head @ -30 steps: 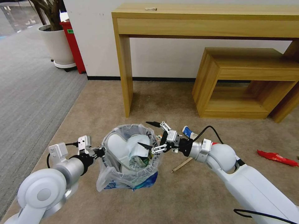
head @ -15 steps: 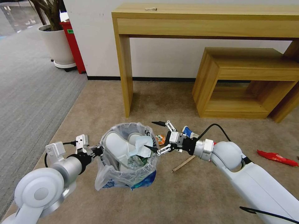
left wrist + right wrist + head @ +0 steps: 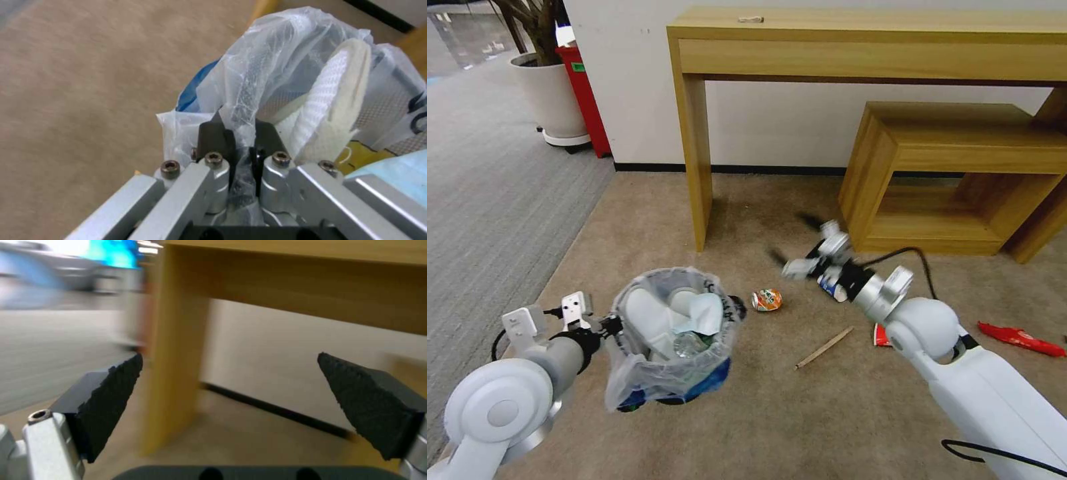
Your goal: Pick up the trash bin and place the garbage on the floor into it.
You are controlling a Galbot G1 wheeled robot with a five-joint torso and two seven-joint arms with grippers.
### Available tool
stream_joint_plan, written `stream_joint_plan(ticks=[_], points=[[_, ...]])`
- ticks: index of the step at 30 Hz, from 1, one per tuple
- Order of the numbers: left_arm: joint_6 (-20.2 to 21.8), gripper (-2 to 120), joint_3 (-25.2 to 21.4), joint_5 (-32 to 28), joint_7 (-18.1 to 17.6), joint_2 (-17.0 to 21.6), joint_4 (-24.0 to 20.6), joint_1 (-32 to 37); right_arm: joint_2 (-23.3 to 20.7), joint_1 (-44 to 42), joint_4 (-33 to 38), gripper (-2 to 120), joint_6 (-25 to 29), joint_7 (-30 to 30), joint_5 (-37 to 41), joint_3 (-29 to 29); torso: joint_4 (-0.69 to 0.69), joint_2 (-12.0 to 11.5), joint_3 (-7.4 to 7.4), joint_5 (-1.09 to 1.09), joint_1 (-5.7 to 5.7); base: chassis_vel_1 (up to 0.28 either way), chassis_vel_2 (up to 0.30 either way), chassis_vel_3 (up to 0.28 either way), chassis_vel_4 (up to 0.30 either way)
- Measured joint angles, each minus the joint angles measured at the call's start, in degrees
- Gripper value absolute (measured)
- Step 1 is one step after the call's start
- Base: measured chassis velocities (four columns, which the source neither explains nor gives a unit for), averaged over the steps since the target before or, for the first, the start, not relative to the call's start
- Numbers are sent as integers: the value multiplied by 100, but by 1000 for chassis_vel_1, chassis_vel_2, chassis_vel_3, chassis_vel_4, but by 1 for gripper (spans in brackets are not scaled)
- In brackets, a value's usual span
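The trash bin point(image 3: 670, 347), dark and lined with a clear crinkled bag, hangs from my left gripper point(image 3: 610, 325), which is shut on its near rim. In the left wrist view the fingers point(image 3: 213, 136) pinch bag and rim of the trash bin point(image 3: 276, 56). Inside lie two white slippers point(image 3: 646, 312), a blue mask point(image 3: 702, 312) and a crushed bottle point(image 3: 687, 343). My right gripper point(image 3: 792, 239) hovers open and empty above the floor by the low bench, well right of the bin. Garbage on the floor: a crushed orange can point(image 3: 766, 300), a wooden stick point(image 3: 825, 347), a paper cup point(image 3: 829, 287) and a red wrapper point(image 3: 1019, 337).
A wooden console table point(image 3: 860, 40) stands against the wall, its leg point(image 3: 697, 167) just beyond the bin. A low wooden bench point(image 3: 954, 173) sits to the right. A potted plant point(image 3: 550, 93) and a red box point(image 3: 586, 93) stand far left, beside grey carpet point(image 3: 487, 193).
My right gripper has pulled away from the bin's mouth, up and right toward the bench, still open. The left arm has carried the bin leftward, uncovering the orange can.
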Motion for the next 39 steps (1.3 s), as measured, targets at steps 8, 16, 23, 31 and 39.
stream_joint_plan(ticks=[8, 16, 23, 31, 39], points=[[-86, 2, -121, 345, -93, 14, 33, 88, 123, -475, -20, 100, 56, 826, -63, 1026, -1, 0, 0, 0, 0, 0, 0, 0, 0], [-153, 2, -414, 428, -128, 172, 38, 181, 184, -1290, 97, 100, 525, 796, -194, 1830, -1, 0, 0, 0, 0, 0, 0, 0, 0], [-271, 2, -470, 504, -8, 204, 127, 127, 293, -1758, 178, 100, 693, 757, -235, 2147, -1, 0, -1, 0, 0, 0, 0, 0, 0], [-390, 2, -449, 629, 119, 128, 152, 152, 322, -1770, 240, 100, 704, 717, -264, 2087, 0, 0, 0, 0, 0, 0, 0, 0, 0], [-397, 2, -457, 630, 145, 128, 118, 184, 360, -1748, 253, 100, 753, 669, -304, 1984, 1, 0, 0, 0, 0, 0, 0, 0, 0]])
